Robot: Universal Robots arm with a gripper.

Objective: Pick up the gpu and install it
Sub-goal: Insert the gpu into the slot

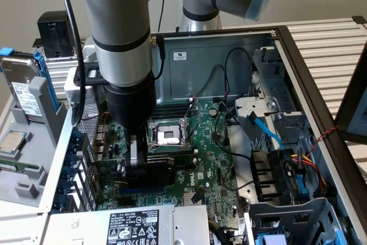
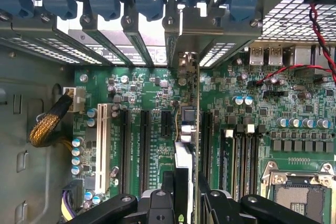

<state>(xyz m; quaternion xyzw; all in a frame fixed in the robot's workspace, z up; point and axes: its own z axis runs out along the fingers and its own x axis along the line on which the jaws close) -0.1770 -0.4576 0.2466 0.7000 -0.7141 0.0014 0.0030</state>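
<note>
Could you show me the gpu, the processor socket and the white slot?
gpu [image 2: 185,129]: wrist view, on the card's thin edge.
processor socket [image 1: 167,135]: exterior view, on its pale centre.
white slot [image 2: 102,145]: wrist view, halfway along it.

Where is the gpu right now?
In the exterior view, the gpu is held on edge by the gripper over the motherboard, beside the CPU socket, left of the exterior view's centre.

The motherboard [image 1: 212,164] is laid inside the open case [image 1: 229,61]. The gpu [image 2: 185,145] is gripped on edge within the gripper [image 2: 184,190], over the expansion slots [image 2: 144,150], apparently lined up with one of them. The CPU socket [image 1: 166,136] is set just beside it, towards the exterior view's right. The power supply [image 1: 132,225] is placed in front.
</note>
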